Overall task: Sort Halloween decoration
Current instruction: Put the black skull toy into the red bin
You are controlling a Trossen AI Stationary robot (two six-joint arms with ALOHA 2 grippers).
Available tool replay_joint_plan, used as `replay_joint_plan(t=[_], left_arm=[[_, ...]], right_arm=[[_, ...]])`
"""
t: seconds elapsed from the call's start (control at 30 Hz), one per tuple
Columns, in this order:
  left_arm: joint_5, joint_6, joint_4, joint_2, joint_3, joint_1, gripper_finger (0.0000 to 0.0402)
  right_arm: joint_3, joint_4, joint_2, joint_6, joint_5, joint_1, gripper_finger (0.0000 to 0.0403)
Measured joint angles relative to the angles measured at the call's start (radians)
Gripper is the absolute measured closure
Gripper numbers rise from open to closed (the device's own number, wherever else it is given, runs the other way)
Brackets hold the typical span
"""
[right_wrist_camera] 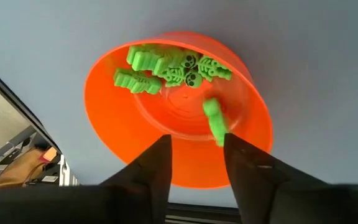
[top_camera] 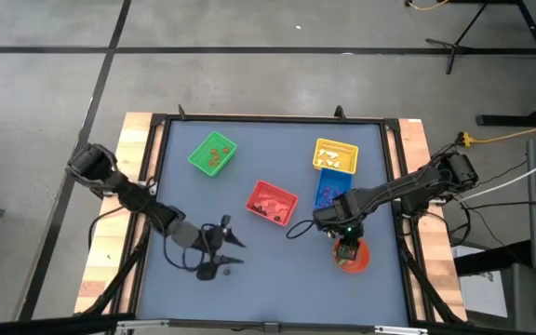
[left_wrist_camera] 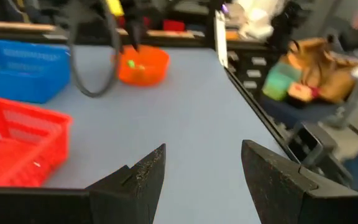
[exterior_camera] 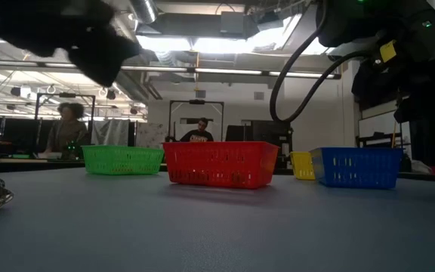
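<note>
step: placing into orange bowl [right_wrist_camera: 179, 118] | right pincer [right_wrist_camera: 197, 165] above bowl, parted, empty | next: left pincer closes on the small dark piece | left pincer [left_wrist_camera: 204, 180] open, moving near red basket [left_wrist_camera: 17, 143]

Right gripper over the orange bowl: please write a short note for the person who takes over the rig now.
Right gripper: above the orange bowl, jaws apart, one green trinket just beyond its tips; whether it is gripped or free I cannot tell.
Left gripper: jaws open, empty, moving over the table on the left side.
Things: green skeleton trinkets lie in the bowl. The green basket, red basket, yellow basket and blue basket each hold some pieces.
Done: part of the sorting.
Left: the small dark piece on the table is not yet sorted.
</note>
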Motion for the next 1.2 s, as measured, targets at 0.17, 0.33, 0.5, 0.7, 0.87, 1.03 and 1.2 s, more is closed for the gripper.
replay_joint_plan(t=[0.17,0.33,0.5,0.7,0.87,1.03,1.2], left_arm=[[-0.004,-0.072,-0.100,0.000,0.000,-0.066,0.0208],[-0.008,-0.202,-0.229,0.000,-0.001,-0.113,0.0208],[-0.009,-0.274,-0.304,0.003,-0.001,-0.142,0.0208],[-0.024,-0.287,-0.300,0.067,-0.001,-0.167,0.0208],[-0.042,-0.287,-0.221,0.153,-0.001,-0.172,0.0208],[-0.043,-0.287,-0.140,0.230,-0.001,-0.172,0.0208],[-0.042,-0.286,-0.118,0.278,0.000,-0.174,0.0208]], right_arm=[[0.000,0.001,0.000,0.000,0.000,0.000,0.0240],[0.000,0.007,0.000,0.000,0.000,0.000,0.0245],[0.000,0.017,0.000,0.000,0.000,0.000,0.0249],[0.000,0.068,0.000,0.000,0.000,0.000,0.0250],[0.000,0.107,0.000,0.000,0.000,0.000,0.0250],[0.000,0.122,0.000,0.000,0.000,0.000,0.0251],[0.000,0.129,0.000,0.000,0.000,0.000,0.0251]])
